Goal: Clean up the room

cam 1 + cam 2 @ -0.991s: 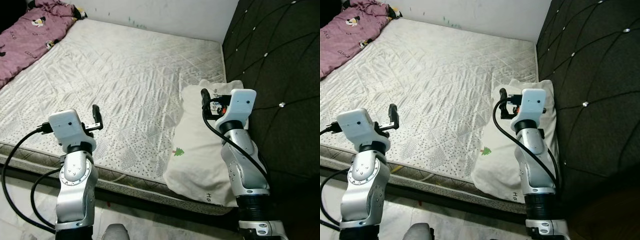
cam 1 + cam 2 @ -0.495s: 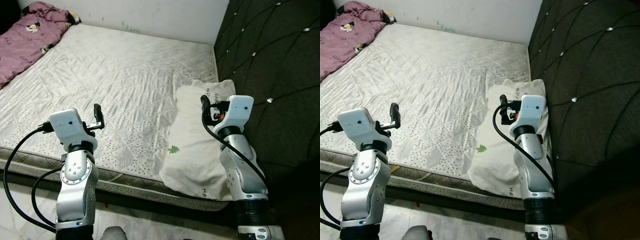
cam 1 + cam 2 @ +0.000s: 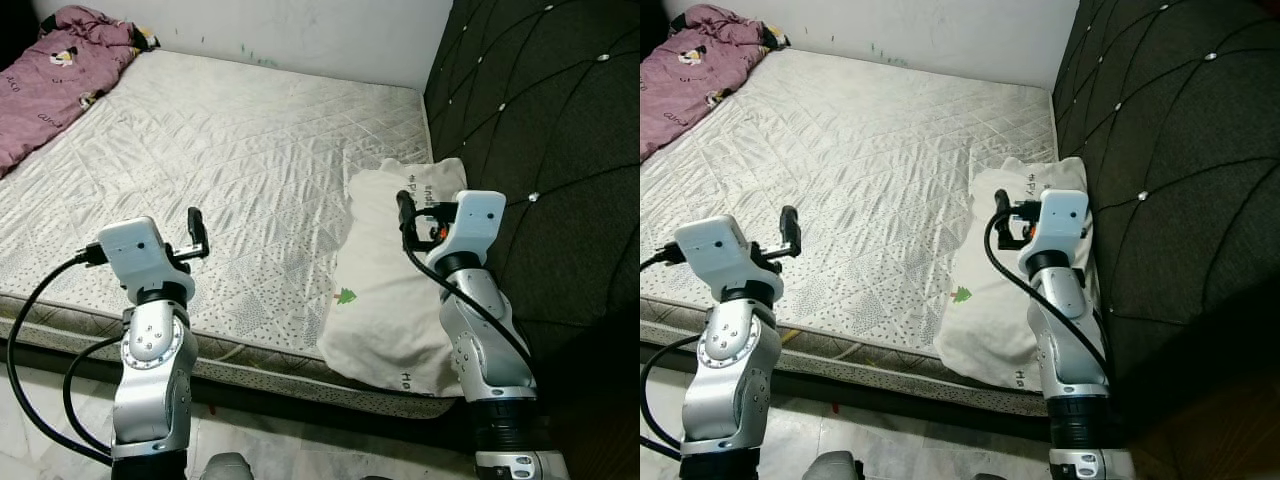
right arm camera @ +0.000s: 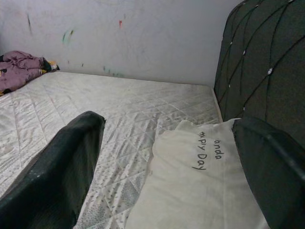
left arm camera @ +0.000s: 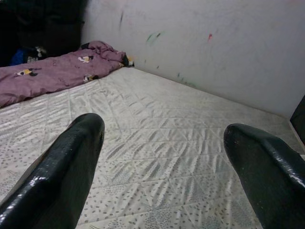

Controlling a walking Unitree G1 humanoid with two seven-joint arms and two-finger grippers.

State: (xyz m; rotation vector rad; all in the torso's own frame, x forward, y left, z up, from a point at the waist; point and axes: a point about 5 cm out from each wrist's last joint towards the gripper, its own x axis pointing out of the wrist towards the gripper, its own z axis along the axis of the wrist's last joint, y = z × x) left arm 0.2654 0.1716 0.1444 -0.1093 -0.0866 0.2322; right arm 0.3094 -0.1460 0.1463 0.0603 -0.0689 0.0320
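Two things on the bed (image 3: 250, 150) look like the room's untidy bits: a white pillow (image 3: 395, 290) lying askew along the dark padded headboard (image 3: 540, 120), its lower end hanging over the mattress edge, and a crumpled purple blanket (image 3: 55, 75) at the far corner by the wall. Both arms are raised in front of the robot with nothing gripped. The right claw (image 4: 167, 157) is spread wide and hovers high above the pillow, while the left claw (image 5: 162, 162) is equally wide open over bare mattress, well apart from the blanket. The robot seems to be lining up on the pillow (the nearer job), so the next move probably calls for lowering the right claw onto the fabric and pinching a fold before shifting it.
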